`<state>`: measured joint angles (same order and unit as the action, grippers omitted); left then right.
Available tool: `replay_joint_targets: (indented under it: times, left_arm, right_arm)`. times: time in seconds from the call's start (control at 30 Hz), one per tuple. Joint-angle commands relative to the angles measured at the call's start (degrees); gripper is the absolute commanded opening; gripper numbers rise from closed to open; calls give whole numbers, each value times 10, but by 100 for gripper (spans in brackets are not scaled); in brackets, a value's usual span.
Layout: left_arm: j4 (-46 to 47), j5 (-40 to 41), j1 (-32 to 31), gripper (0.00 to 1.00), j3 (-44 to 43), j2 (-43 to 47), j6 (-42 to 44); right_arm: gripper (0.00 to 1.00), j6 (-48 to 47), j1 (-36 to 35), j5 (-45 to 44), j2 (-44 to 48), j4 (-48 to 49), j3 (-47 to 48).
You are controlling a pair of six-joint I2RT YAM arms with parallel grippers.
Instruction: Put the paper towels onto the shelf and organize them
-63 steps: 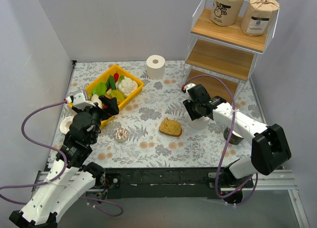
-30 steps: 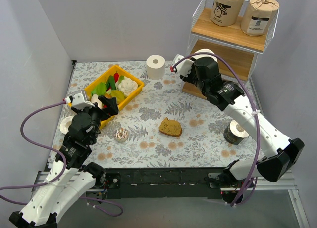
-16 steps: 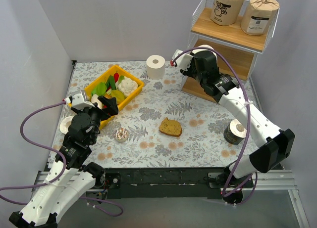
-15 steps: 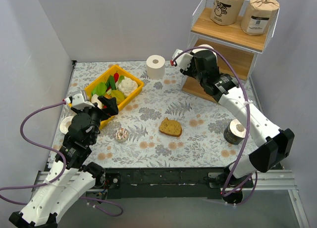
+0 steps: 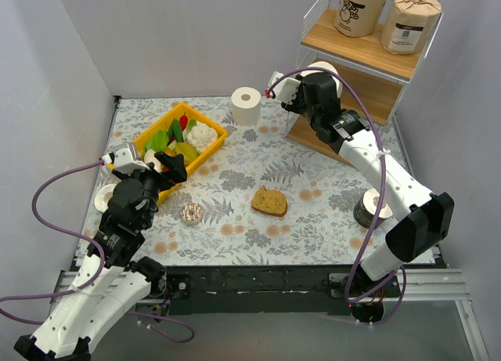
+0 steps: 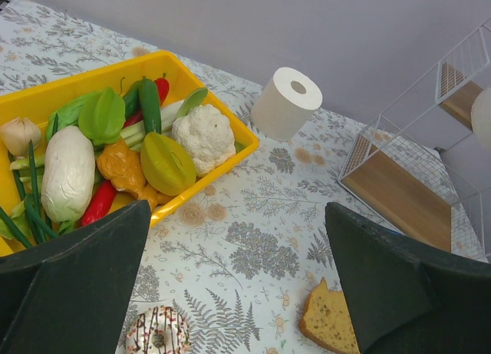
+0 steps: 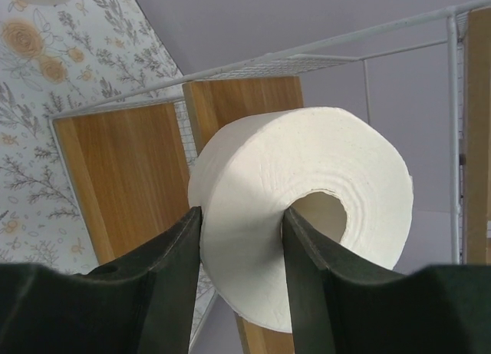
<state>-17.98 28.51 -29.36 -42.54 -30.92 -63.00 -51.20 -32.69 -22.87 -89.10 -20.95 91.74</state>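
Note:
My right gripper (image 5: 317, 79) is shut on a plain white paper towel roll (image 5: 327, 68), held in the air at the open front of the shelf's (image 5: 356, 91) middle tier. In the right wrist view the fingers (image 7: 165, 254) pinch the roll's wall (image 7: 291, 185), one inside the core, with the wooden boards (image 7: 123, 170) behind. Two tan wrapped rolls (image 5: 359, 9) (image 5: 412, 20) stand on the top board. A second white roll (image 5: 246, 106) (image 6: 288, 102) stands on the table at the back. A dark roll (image 5: 368, 208) stands at the right, partly behind my right arm. My left gripper (image 5: 168, 167) (image 6: 238, 292) is open and empty.
A yellow tray (image 5: 182, 110) (image 6: 192, 200) of toy vegetables with a cauliflower (image 6: 203, 137) sits at the left. A bread slice (image 5: 270, 202) (image 6: 330, 319) and a doughnut (image 5: 192, 213) (image 6: 157, 335) lie mid-table. A small white round object (image 5: 104, 196) sits by the left wall.
My right gripper has lifted the white roll from the table by the bread and carried it up and back to the shelf's middle tier. The left arm has not moved.

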Motion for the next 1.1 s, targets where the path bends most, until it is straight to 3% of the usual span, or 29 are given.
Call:
replay_joint_targets:
  times: [0.0, 0.23, 0.37, 0.57, 0.7, 1.07]
  left_arm:
    - [0, 4, 2, 98, 4, 3, 7]
    - [0, 7, 2, 98, 5, 3, 7]
    - [0, 8, 2, 98, 5, 3, 6]
    - [0, 6, 2, 98, 4, 2, 7]
    - [1, 4, 2, 98, 4, 0, 6]
    - [0, 8, 2, 98, 6, -1, 8]
  right_arm:
    - [52, -78, 17, -75, -1, 122, 35]
    - [61, -106, 31, -96, -9, 164, 28]
    - [61, -108, 37, -100, -13, 166, 27]
    - [53, -81, 21, -45, 10, 115, 25]
    - [39, -74, 15, -17, 31, 146, -18]
    - [36, -97, 39, -56, -29, 187, -33]
